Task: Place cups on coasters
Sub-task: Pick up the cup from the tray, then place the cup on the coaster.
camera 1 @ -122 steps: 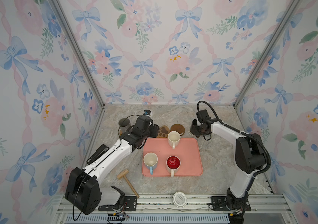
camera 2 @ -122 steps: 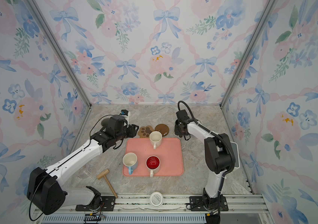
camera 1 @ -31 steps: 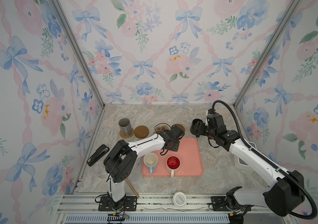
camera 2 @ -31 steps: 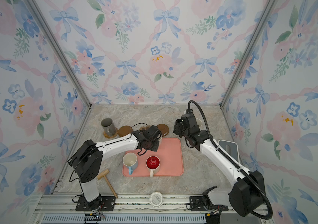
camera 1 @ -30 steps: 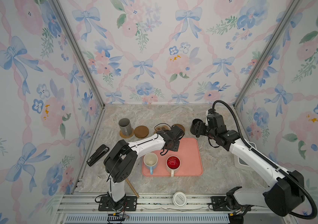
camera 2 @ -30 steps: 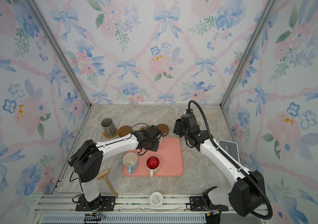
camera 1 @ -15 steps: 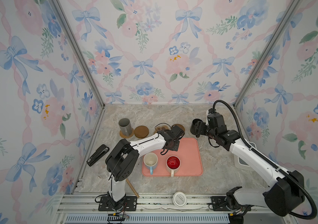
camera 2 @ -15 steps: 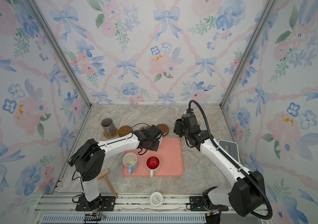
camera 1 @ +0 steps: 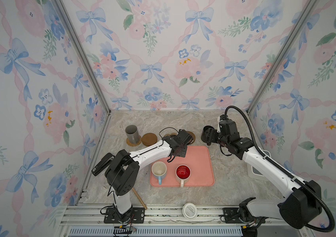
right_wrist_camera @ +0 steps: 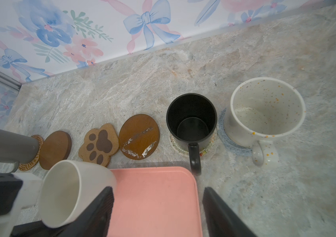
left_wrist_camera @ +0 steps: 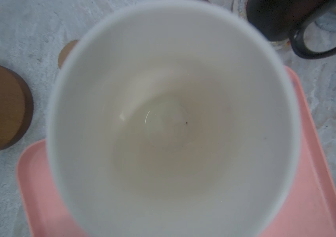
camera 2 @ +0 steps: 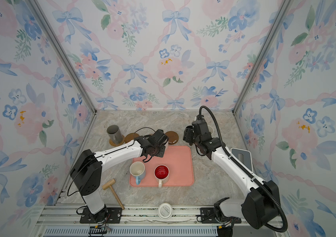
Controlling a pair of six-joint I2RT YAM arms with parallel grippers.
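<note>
Now, my left gripper (camera 1: 179,152) pinching the cream-white mug (right_wrist_camera: 68,190) at the back corner of the pink tray (right_wrist_camera: 154,195), my right gripper (right_wrist_camera: 158,205) spread wide, near the black mug (right_wrist_camera: 191,121).

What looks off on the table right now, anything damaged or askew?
The round wooden coaster between the paw coaster and the black mug has whitish scuffed patches across its face. The cream mug tilts, but the left gripper holds it.

Left wrist view: cream-white ceramic mug (left_wrist_camera: 173,123) is blurred, its rim cut off at the frame edge. Both top views: it is largely covered by left arm (camera 1: 152,150). Print on white round lid (camera 1: 189,209) cannot be read.
</note>
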